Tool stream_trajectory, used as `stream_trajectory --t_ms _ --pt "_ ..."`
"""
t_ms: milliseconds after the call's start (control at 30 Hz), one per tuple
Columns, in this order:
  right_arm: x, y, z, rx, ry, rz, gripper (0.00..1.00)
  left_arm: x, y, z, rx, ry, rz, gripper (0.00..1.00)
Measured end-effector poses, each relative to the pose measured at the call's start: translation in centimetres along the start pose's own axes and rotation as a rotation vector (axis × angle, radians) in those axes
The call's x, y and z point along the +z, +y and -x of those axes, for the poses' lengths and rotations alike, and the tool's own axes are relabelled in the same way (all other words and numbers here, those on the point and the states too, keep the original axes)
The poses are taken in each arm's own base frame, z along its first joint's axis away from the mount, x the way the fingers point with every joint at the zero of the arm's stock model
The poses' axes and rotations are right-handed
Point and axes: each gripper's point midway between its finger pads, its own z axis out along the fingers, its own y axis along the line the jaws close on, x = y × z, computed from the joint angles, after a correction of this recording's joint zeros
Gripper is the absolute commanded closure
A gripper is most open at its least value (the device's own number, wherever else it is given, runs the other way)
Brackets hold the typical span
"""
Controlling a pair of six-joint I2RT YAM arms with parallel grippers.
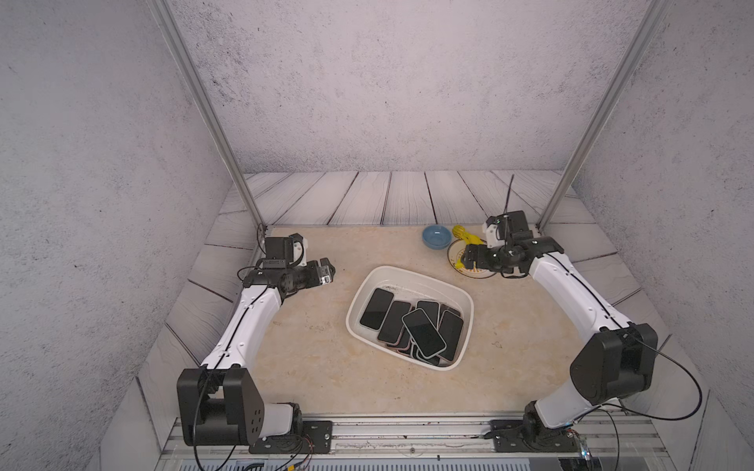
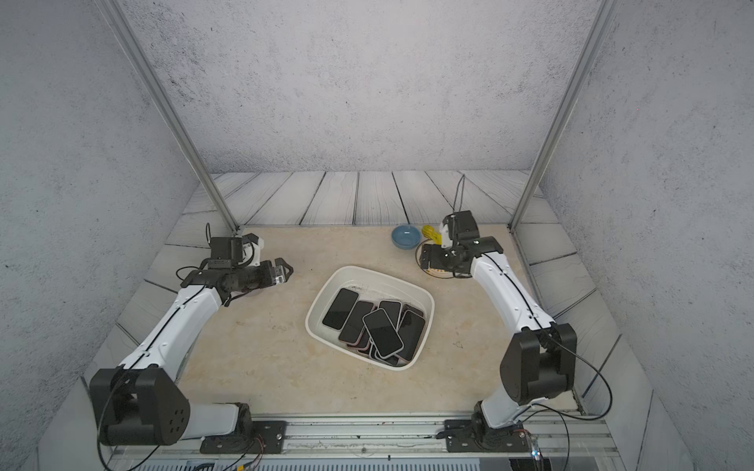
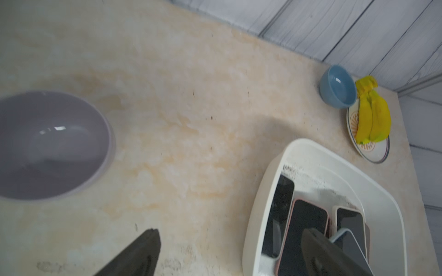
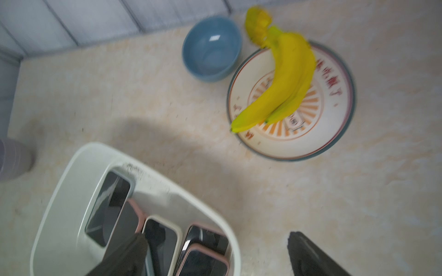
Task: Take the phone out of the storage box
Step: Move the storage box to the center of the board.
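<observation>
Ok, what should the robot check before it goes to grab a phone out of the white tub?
1. Left fingers open and empty: ok.
2. Right fingers open and empty: ok.
3. Storage box flat on the table, nothing above it: ok.
4. Top phone lies across the other phones, screen up, nothing on it: ok.
5. Room beside that phone's edges for fingers: cannot tell.
6. Bananas and blue bowl apart from the box: ok.
</observation>
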Motion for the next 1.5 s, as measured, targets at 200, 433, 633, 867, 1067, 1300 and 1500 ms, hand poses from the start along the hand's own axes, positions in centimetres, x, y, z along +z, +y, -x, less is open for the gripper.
stream_trajectory --t_ms 200,433,633,867,1067,1300,1500 --pt "-0.9 0.1 -11.1 0.082 0.311 -0.083 0.06 -0.7 -1.7 -5.5 0.097 0.190 0.023 0.02" --pt "-3.6 -2.1 -16.6 0.248 0.350 -0.136 0.13 0.8 -1.5 -8.3 0.162 0.320 0.060 0.05" --pt "-1.0 -2.2 -18.2 0.325 0.405 -0.134 0.15 3.1 -0.4 -9.7 0.187 0.417 0.107 0.06" --pt "1.8 -1.9 -17.3 0.346 0.418 -0.126 0.19 4.7 -0.4 -9.6 0.220 0.445 0.124 0.10" --pt "3.5 -1.8 -16.9 0.351 0.431 -0.125 0.23 6.0 0.1 -10.2 0.228 0.481 0.139 0.18" --pt "5.1 -1.7 -16.1 0.351 0.450 -0.134 0.45 6.9 0.1 -10.3 0.225 0.497 0.136 0.30" --pt "5.7 -1.6 -14.7 0.338 0.456 -0.154 0.74 7.9 -0.5 -10.3 0.230 0.510 0.125 0.39"
